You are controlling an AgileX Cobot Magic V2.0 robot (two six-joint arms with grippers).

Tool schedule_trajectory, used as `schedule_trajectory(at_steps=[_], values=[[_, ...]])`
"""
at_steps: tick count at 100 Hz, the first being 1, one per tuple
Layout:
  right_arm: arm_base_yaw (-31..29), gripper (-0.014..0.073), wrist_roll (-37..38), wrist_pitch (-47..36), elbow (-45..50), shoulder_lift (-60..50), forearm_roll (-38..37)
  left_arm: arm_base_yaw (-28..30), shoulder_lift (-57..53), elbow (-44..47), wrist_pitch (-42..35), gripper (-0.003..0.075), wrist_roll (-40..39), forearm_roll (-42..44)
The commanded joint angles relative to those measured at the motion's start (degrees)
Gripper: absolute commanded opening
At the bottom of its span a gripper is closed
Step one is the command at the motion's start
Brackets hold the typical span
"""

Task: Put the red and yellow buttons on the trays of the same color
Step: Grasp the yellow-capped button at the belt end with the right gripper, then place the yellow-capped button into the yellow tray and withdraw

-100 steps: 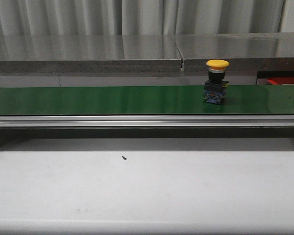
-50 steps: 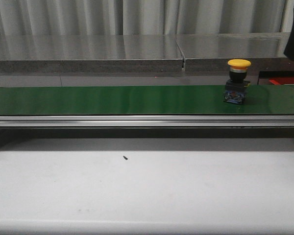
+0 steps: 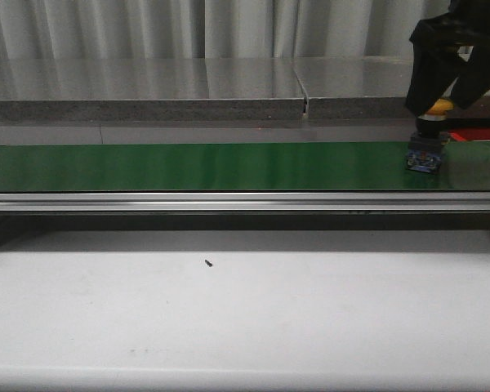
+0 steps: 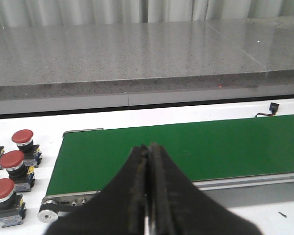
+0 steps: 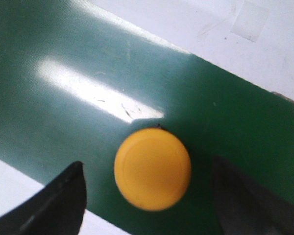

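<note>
While right end effector (image 5: 147, 196) hangs spread astride yellow button (image 5: 152, 169) on green belt (image 3: 188, 166), left end effector (image 4: 148, 196) pressed together; no legible writing.

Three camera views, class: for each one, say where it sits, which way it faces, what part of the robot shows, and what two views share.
Front view: low, looking forward across the white table at the green conveyor belt; right gripper shows.
Left wrist view: above the belt's end, shut left gripper showing, red mushroom-head buttons beside.
Right wrist view: looking straight down, open jaws flanking the yellow mushroom-head button.
Shared: front and right wrist views show that button.
</note>
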Motion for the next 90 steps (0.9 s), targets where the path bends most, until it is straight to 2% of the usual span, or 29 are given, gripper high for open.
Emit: schedule_trajectory(at_steps=[1, 13, 30, 35, 51, 71, 90], values=[[-0.33, 0.0435, 0.78, -0.69, -3.00, -0.74, 0.20, -0.48, 0.13, -1.66, -4.61, -0.0019, -0.16, -0.91], [-0.33, 0.0351, 1.97, 0.04, -3.66, 1.05, -0.16, -0.48, 0.13, -1.66, -4.61, -0.0019, -0.16, -0.91], [-0.47, 0.0125, 5.44, 1.32, -3.77, 0.23, -3.65, -0.48, 0.13, -1.66, -4.61, -0.0019, -0.16, -0.91], [-0.98, 0.0089, 5.88, 1.77, -3.83, -0.82, -4.13, -0.48, 0.13, -1.66, -4.61, -0.0019, -0.16, -0.91], [-5.63, 0.0087, 7.22, 4.08, -3.83, -5.80, -3.85, -0.48, 0.13, -1.66, -4.61, -0.0019, -0.16, -0.91], [-17.39, 0.0087, 7.22, 10.96, -3.71, -8.22, -2.14, -0.48, 0.13, -1.66, -4.61, -0.0019, -0.16, -0.91], [-26.06, 0.0087, 7.16, 9.04, -2.96, -7.80, 1.32, -0.48, 0.13, -1.66, -4.61, -0.0019, -0.16, -0.91]])
